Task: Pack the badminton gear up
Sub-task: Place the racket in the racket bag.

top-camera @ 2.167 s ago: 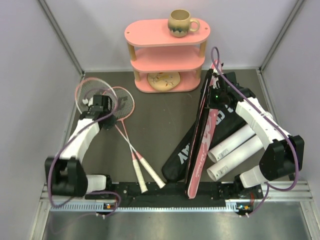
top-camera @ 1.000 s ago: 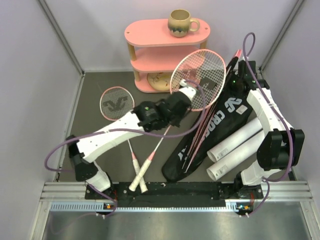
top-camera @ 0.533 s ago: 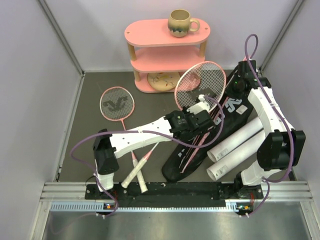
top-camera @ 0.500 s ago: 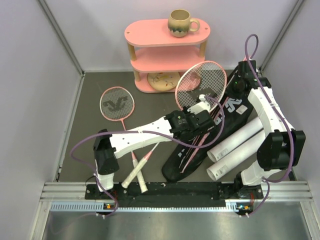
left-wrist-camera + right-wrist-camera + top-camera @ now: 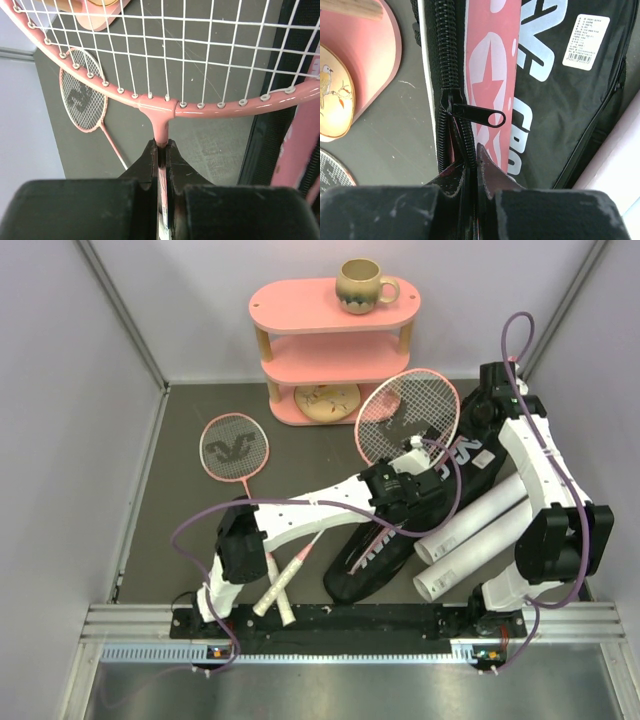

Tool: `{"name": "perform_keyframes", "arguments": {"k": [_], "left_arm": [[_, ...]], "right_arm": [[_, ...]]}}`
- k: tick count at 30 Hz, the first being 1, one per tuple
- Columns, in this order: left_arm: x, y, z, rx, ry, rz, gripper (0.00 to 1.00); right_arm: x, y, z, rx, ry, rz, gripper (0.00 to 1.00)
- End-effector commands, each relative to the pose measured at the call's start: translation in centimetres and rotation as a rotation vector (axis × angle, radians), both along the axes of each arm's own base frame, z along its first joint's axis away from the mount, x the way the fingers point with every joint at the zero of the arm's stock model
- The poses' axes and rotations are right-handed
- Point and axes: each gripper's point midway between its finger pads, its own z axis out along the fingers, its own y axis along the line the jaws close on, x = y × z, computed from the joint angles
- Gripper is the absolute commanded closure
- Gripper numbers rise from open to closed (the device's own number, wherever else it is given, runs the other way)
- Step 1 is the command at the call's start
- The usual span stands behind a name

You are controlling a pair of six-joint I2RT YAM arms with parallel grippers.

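Pink racket hangs clamped in outstretched left end effector; right end effector pinches black bag.

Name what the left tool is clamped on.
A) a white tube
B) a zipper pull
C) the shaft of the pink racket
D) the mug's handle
C: the left tool is shut on the thin shaft of the pink racket, just below its strung head.

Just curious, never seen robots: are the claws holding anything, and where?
Left gripper pinches the pink racket by its shaft, just below the head. Right gripper pinches the black bag at its zipper edge.
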Motion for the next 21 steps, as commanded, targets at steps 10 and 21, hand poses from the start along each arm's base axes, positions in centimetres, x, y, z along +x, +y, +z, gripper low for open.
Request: {"name": "perform_keyframes", "arguments": {"k": [10, 21], "left_arm": [[-4.5, -1.6, 3.7, -0.364, 0.359, -0.441, 1.00], [-12.5, -2.9, 12.9, -1.071, 0.947, -0.976, 1.00]], "right_arm": [[3.0, 2.3, 3.9, 0.016, -0.298, 0.379, 1.00], [3.7, 3.6, 3.9, 0.138, -0.379, 0.490, 1.00]]}}
